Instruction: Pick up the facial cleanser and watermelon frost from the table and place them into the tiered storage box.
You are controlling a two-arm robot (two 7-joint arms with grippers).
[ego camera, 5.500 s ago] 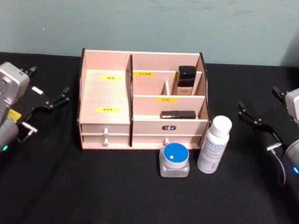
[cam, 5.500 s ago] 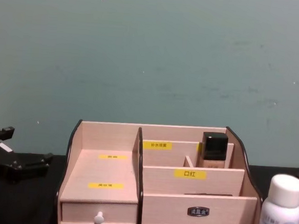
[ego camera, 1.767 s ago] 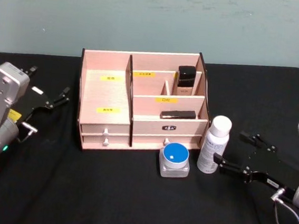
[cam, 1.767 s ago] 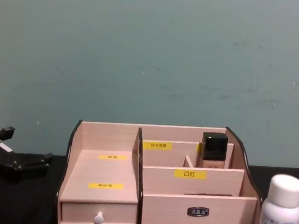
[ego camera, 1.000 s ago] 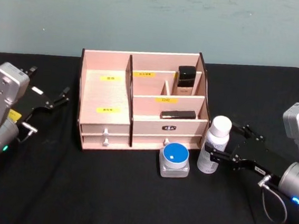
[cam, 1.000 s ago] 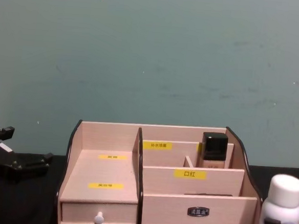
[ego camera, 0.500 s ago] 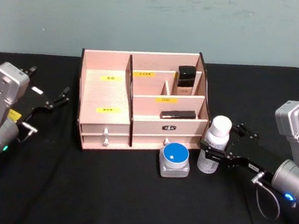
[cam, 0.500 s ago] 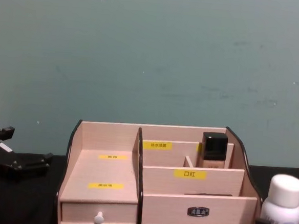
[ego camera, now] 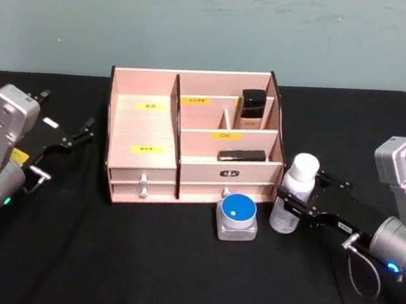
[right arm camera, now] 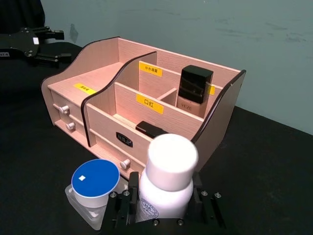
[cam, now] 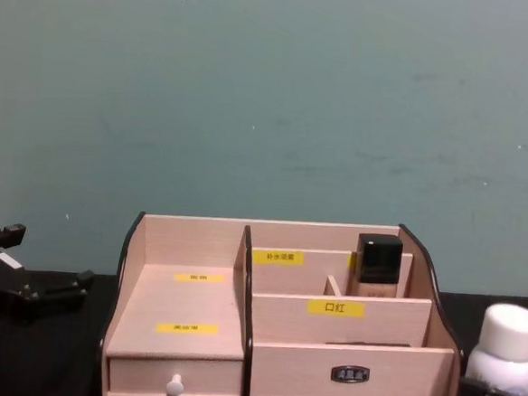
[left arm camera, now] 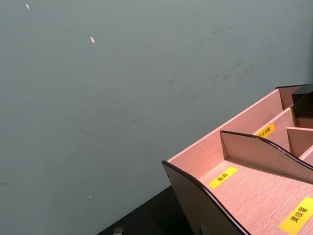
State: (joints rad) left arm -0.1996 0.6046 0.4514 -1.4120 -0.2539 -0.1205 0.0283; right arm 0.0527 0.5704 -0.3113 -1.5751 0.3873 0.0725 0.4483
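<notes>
Head view: with the right pincer (ego camera: 296, 198) clamped on the white bottle (ego camera: 306, 166) and the left pincer (ego camera: 66, 113) idle, parted, best lift straight up, clear of the blue-lidded jar (ego camera: 237, 217).

My right gripper (ego camera: 301, 194) was black with a silver-grey housing behind it, and the facial cleanser (ego camera: 287, 214) was white from cap to base, with fine blue print on its label. The watermelon frost (ego camera: 237, 216) had a bright blue lid marked with a small white square over a clear, greyish jar. The tiered storage box (ego camera: 144, 128) was pale pinkish wood with dark edges, yellow labels and white knobs, on a black table (ego camera: 176, 279) against a dull teal wall (ego camera: 201, 22).
</notes>
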